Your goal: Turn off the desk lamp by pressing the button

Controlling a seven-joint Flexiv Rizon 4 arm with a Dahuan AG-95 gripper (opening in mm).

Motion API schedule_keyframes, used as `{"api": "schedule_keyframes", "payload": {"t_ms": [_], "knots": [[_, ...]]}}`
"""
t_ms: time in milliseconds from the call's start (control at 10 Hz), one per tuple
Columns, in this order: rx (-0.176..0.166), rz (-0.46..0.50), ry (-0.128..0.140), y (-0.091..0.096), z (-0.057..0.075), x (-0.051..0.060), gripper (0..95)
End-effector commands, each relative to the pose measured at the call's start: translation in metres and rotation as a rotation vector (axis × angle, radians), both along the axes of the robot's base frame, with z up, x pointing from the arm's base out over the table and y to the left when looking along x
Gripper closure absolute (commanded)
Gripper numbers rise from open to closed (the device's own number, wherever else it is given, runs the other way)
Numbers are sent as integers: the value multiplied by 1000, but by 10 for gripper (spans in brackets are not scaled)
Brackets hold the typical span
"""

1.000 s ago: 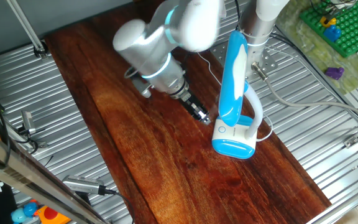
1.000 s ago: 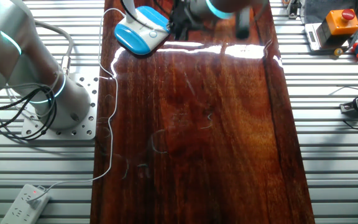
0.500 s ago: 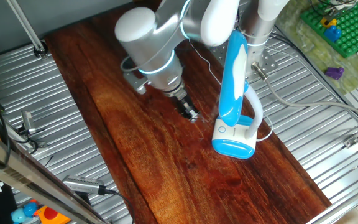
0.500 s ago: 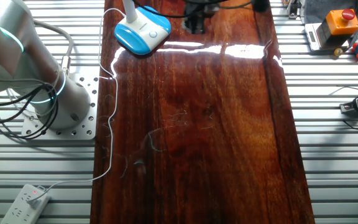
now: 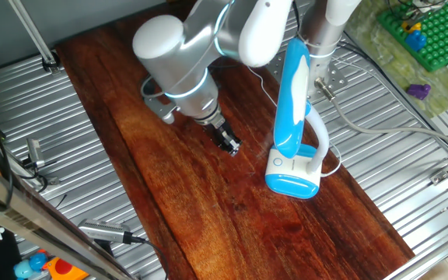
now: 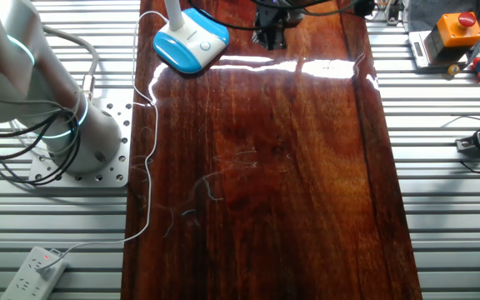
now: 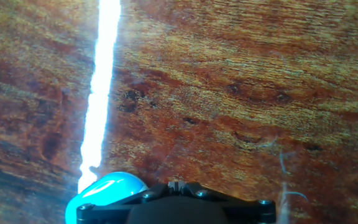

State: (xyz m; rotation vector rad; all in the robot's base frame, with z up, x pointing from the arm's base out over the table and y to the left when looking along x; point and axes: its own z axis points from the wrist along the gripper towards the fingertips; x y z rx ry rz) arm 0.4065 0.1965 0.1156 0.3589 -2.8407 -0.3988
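Lamp point(image 5: 294, 124) standing on the dark wooden table point(image 5: 208, 202), base turned so that the button point(image 5: 278, 162) faces up, free for a downward press. Claw point(image 5: 229, 143) poised beside the base, apart from it and low over bare wood; button off to one side of it, untouched. Arm reaches in from the table's far end, wrist tilted, fingers angled down at the wood. Hand view: only wood, a glare stripe and a blue corner of the base. Claw clenched, holding nothing
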Motion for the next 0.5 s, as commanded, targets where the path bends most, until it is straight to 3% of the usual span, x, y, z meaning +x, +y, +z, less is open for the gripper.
{"api": "schedule_keyframes", "payload": {"t_ms": [100, 500], "knots": [[3, 6, -7, -2, -2, -2, 950], [5, 13, -13, -5, -6, -1, 950]]}}
